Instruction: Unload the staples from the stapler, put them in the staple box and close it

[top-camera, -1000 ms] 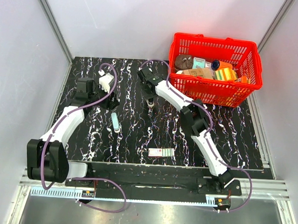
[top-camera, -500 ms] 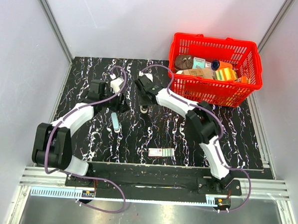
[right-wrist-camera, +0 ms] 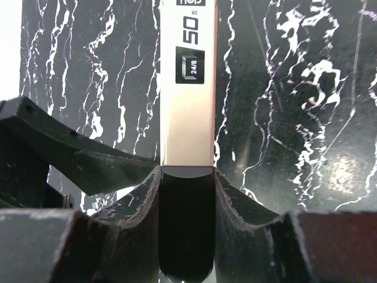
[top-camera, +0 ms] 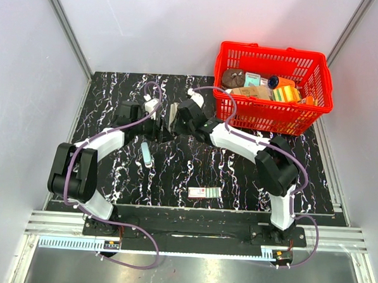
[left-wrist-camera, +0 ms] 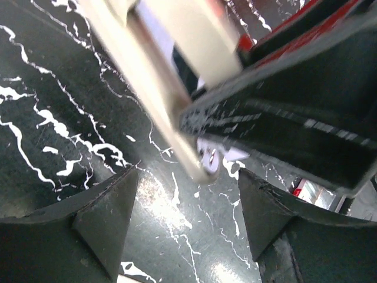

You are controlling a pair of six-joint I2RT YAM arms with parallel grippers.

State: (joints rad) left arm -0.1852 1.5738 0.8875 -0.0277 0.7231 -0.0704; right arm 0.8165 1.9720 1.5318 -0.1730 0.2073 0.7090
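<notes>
My right gripper (top-camera: 179, 119) is shut on the stapler (top-camera: 172, 115) and holds it off the table at the back middle. In the right wrist view the stapler's black end (right-wrist-camera: 186, 224) sits between my closed fingers (right-wrist-camera: 247, 206), and its pale metal arm (right-wrist-camera: 186, 106), marked "50" and "24/8", points away. My left gripper (top-camera: 157, 123) is open just left of the stapler. In the left wrist view its fingertips (left-wrist-camera: 112, 206) stand wide apart, and the stapler's silvery arm (left-wrist-camera: 159, 76) and black body (left-wrist-camera: 283, 118) hang above and beyond them, untouched.
A pale blue-white stick (top-camera: 146, 154) lies on the table below my left gripper. A small flat box with a red-white label (top-camera: 205, 192) lies near the front edge. A red basket (top-camera: 318, 104) full of items stands at the back right.
My right gripper has carried the stapler left and turned it. My left gripper has moved right to meet it, and the two now sit close together.
</notes>
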